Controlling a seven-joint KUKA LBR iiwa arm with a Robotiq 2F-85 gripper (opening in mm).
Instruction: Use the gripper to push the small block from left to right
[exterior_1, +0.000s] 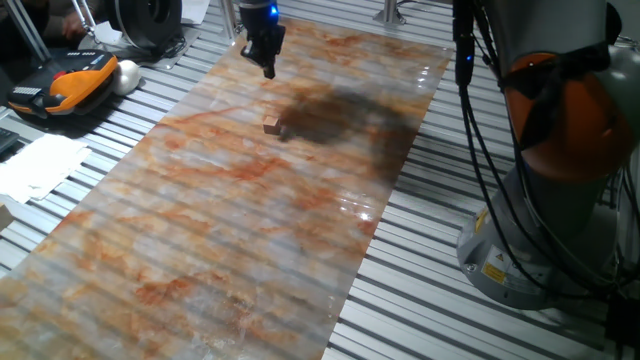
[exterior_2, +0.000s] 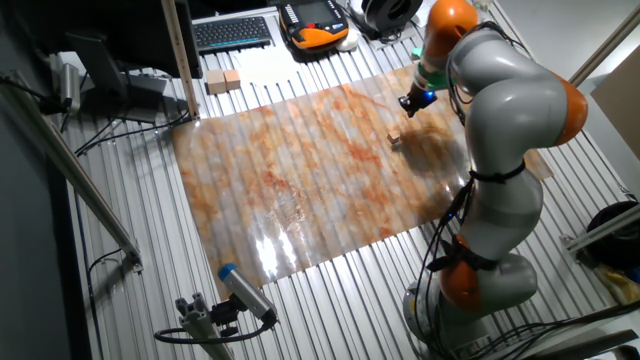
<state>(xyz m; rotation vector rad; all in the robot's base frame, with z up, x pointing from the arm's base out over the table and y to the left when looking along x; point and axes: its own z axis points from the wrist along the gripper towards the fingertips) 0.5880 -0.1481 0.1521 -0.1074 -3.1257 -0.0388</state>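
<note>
The small block (exterior_1: 272, 126) is a tiny light-tan wooden cube lying on the marbled orange-grey mat (exterior_1: 200, 230). In the other fixed view the block (exterior_2: 395, 139) sits near the mat's far right part. My gripper (exterior_1: 268, 70) hovers above the mat, beyond the block and clear of it, not touching. Its black fingers point down and look closed together, with nothing between them. In the other fixed view the gripper (exterior_2: 408, 108) is just past the block, under the arm's blue light.
The robot's orange-grey base (exterior_1: 560, 180) stands right of the mat. An orange-black pendant (exterior_1: 70, 85) and papers (exterior_1: 35, 165) lie left of it. Two wooden blocks (exterior_2: 222, 82), a keyboard (exterior_2: 233, 32) and a post (exterior_2: 178, 60) stand beyond the mat's corner.
</note>
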